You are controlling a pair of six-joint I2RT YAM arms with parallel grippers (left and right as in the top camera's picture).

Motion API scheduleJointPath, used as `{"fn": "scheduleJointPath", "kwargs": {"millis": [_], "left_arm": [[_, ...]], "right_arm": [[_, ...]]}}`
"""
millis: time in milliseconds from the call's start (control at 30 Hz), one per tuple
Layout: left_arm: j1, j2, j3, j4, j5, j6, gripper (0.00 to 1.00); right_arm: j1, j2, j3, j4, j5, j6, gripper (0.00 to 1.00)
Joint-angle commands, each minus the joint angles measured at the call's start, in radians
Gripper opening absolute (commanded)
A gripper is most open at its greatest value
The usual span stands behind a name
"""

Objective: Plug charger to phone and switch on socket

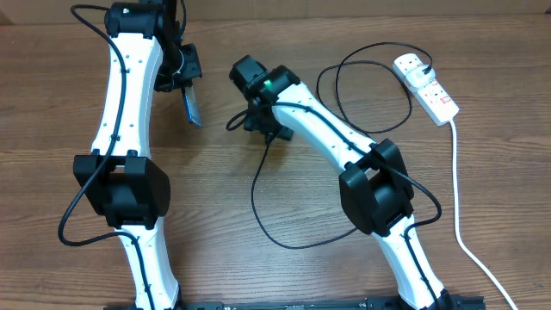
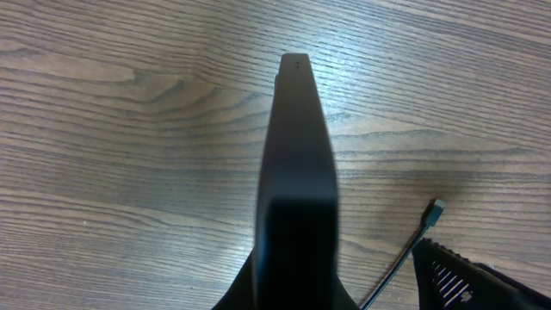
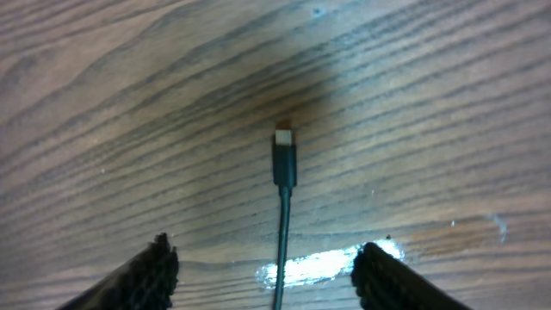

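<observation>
My left gripper (image 1: 182,84) is shut on the phone (image 1: 192,105), which it holds edge-on at the back left. In the left wrist view the phone (image 2: 297,164) is a dark slab sticking out from the jaws over the wood. The charger's thin black cable (image 1: 258,194) loops across the table and runs to the far end of the socket (image 1: 428,87). Its connector tip (image 3: 284,158) lies flat on the table. My right gripper (image 3: 267,277) is open just above the table, one finger on each side of the cable behind the tip, touching nothing. The tip (image 2: 437,208) also shows in the left wrist view, right of the phone.
The socket's thick white cord (image 1: 456,198) runs down the right side to the front edge. The right arm's white link reaches over the middle of the wooden table (image 1: 52,112). A bright reflection shows on the wood under the right gripper.
</observation>
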Motion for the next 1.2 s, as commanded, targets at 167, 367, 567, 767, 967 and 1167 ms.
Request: {"fn": "scheduleJointPath", "kwargs": {"millis": [167, 367, 567, 767, 967, 1167], "left_arm": [[-0.001, 0.008, 0.007, -0.002, 0.011, 0.002, 0.04], [-0.001, 0.008, 0.007, -0.004, 0.012, 0.002, 0.04], [-0.001, 0.008, 0.007, -0.006, 0.011, 0.002, 0.04], [-0.001, 0.008, 0.007, -0.008, 0.011, 0.002, 0.04], [-0.001, 0.008, 0.007, -0.009, 0.011, 0.002, 0.04], [-0.001, 0.008, 0.007, -0.01, 0.011, 0.002, 0.04]], "right_arm": [[-0.021, 0.01, -0.047, 0.04, 0.01, 0.011, 0.58], [-0.021, 0.022, -0.06, 0.066, 0.003, -0.012, 0.58], [-0.024, 0.056, -0.06, 0.048, 0.028, -0.01, 0.58], [-0.023, 0.08, -0.06, 0.029, 0.026, -0.009, 0.58], [-0.029, 0.08, -0.06, -0.002, 0.026, -0.011, 0.41], [-0.042, 0.08, -0.06, -0.018, 0.026, -0.059, 0.41]]}}
